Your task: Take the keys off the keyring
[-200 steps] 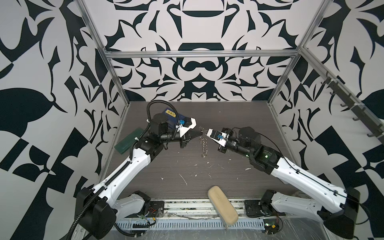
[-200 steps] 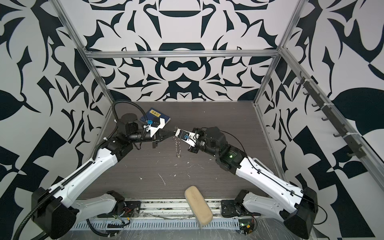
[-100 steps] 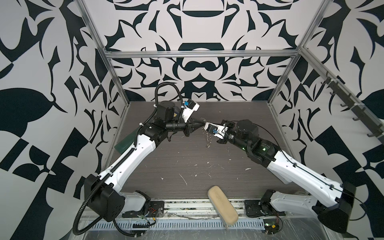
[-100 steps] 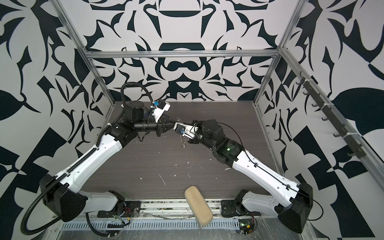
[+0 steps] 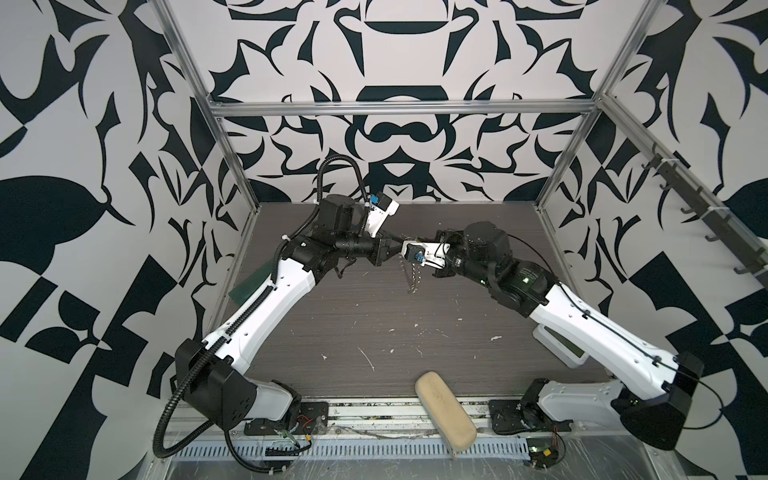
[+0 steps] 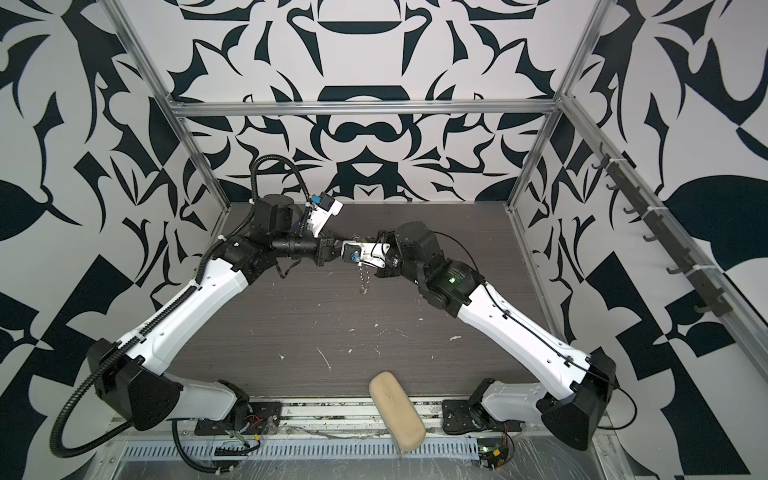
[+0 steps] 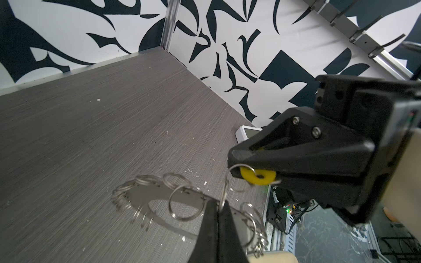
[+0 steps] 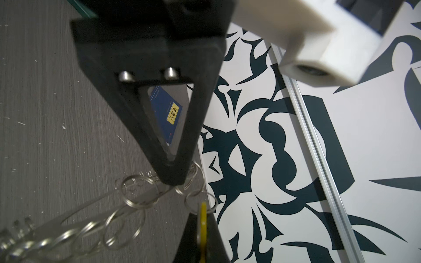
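Left gripper pinches silver wire ring; right gripper pinches translucent yellow plastic key tag; flat grey ring-fringed metal disc hangs between, far centre. Risk: straight pull w/o ring spread, tag slips

Two arms are working over the worktop, the left arm carrying the left end effector, the right arm the right end effector. One yellow tag and one metal disc are hanging there, the disc's many wire rings overlapping beyond counting. One blue book, one beige pad, one green sheet and one white device are lying nearby, among many white scraps.
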Available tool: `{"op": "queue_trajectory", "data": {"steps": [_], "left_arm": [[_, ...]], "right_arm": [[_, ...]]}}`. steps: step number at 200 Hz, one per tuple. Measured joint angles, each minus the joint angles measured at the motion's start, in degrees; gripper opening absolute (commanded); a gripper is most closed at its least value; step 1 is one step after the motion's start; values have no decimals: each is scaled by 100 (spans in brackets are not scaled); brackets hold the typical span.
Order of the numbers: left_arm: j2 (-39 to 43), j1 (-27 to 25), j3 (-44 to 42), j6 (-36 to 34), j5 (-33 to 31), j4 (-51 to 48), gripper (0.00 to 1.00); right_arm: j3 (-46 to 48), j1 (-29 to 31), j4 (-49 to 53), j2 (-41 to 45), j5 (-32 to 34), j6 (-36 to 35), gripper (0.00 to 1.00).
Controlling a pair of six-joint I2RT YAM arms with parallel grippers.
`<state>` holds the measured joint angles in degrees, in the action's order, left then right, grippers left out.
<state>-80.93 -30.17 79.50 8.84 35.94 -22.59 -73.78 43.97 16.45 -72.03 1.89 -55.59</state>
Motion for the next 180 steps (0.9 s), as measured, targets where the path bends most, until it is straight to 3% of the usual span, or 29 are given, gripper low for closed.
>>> {"op": "queue_trajectory", "data": {"steps": [71, 180], "left_arm": [[-400, 94, 481, 369, 131, -669, 0], [-498, 216, 761, 490, 494, -962, 0]], "right_arm": [[-321, -44, 350, -284, -42, -507, 0], [-1167, -157, 951, -702, -640, -643, 0]]}}
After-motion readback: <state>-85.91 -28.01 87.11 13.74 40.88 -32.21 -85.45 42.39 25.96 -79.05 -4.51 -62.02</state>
